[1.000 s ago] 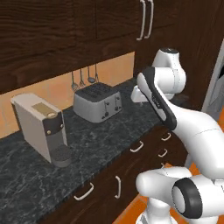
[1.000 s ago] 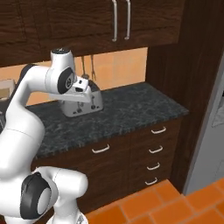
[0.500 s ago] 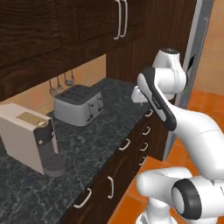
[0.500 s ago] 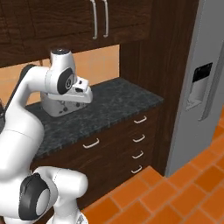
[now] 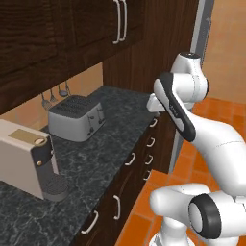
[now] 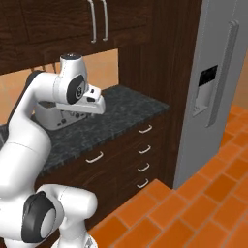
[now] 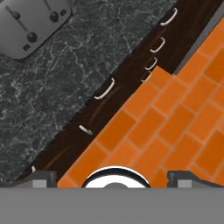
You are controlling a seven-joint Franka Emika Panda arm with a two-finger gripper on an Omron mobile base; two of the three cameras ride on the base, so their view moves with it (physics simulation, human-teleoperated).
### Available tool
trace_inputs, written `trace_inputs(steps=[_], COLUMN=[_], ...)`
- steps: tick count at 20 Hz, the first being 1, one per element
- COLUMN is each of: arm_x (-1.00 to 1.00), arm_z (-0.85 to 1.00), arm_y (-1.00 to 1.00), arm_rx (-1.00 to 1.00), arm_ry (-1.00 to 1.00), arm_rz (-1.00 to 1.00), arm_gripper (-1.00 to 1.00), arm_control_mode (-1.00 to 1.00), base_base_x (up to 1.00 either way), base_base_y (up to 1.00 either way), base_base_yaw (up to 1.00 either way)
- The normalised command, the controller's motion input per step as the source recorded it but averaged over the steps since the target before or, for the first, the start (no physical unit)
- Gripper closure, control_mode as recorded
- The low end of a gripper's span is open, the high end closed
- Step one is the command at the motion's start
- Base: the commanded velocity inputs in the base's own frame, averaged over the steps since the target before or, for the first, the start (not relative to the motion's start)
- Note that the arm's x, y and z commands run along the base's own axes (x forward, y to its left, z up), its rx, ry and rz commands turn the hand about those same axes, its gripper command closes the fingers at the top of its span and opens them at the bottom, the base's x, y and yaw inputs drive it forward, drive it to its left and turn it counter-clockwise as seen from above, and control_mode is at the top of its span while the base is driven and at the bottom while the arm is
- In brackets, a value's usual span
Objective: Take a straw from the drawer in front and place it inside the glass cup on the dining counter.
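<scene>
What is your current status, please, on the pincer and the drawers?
Pincer open, empty, up over the floor in front of the black granite counter. Drawers all shut; straw not yet fetched. Toaster and coffee machine on counter, away from the drawer fronts.

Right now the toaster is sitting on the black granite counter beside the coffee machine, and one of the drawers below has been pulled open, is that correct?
Not quite. The toaster does sit on the black granite counter beside the coffee machine, but no drawer is open: in the right base view every drawer front is flush and shut.
</scene>
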Motion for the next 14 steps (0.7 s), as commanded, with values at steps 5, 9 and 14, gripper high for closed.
trace_inputs(steps=[5,9,14], arm_x=[0.00,0.00,0.07], arm_z=[0.00,0.00,-0.76], arm_y=[0.00,0.00,-0.28], arm_rx=[0.00,0.00,0.19], arm_ry=[0.00,0.00,-0.04], arm_rz=[0.00,0.00,0.00], arm_gripper=[-1.00,-1.00,-1.00], arm_control_mode=[1.00,1.00,-1.00], base_base_x=[0.00,0.00,0.00], base_base_y=[0.42,0.22,0.00], base_base_yaw=[-0.11,-0.04,0.00])
